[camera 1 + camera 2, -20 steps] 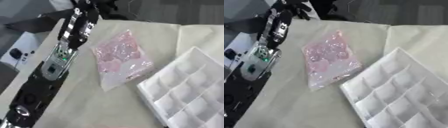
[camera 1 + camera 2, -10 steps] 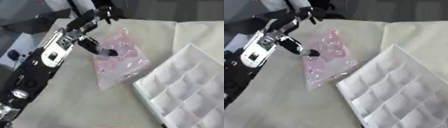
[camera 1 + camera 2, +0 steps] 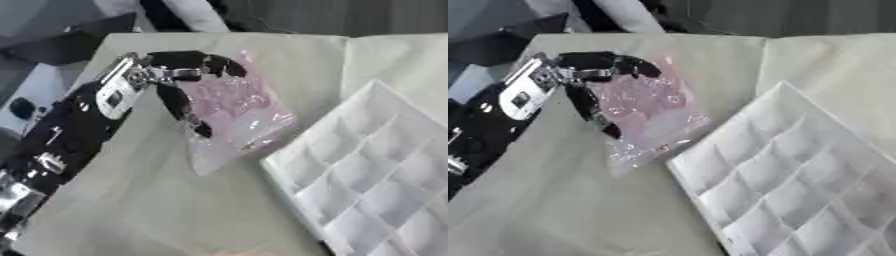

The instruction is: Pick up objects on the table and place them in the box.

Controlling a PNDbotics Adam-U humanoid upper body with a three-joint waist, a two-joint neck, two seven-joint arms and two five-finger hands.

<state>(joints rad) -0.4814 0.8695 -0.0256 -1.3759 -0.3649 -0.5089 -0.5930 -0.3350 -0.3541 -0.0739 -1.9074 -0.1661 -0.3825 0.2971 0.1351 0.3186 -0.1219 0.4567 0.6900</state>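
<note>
Left hand (image 3: 179,82): fingers spread open over the upper-left part of a clear bag of pink pieces (image 3: 234,115), thumb down its left edge. Bag: flat on the table (image 3: 122,200). White compartmented box (image 3: 376,175): at 4 o'clock, just beside the bag.

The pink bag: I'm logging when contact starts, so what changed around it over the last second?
The left hand has come down from the table's far left edge onto the pink bag; its fingers now spread over the bag's left and top edges, though a closed grasp is not visible. The bag lies flat beside the white compartment box, neither clearly displaced. The right hand is not in view.
</note>
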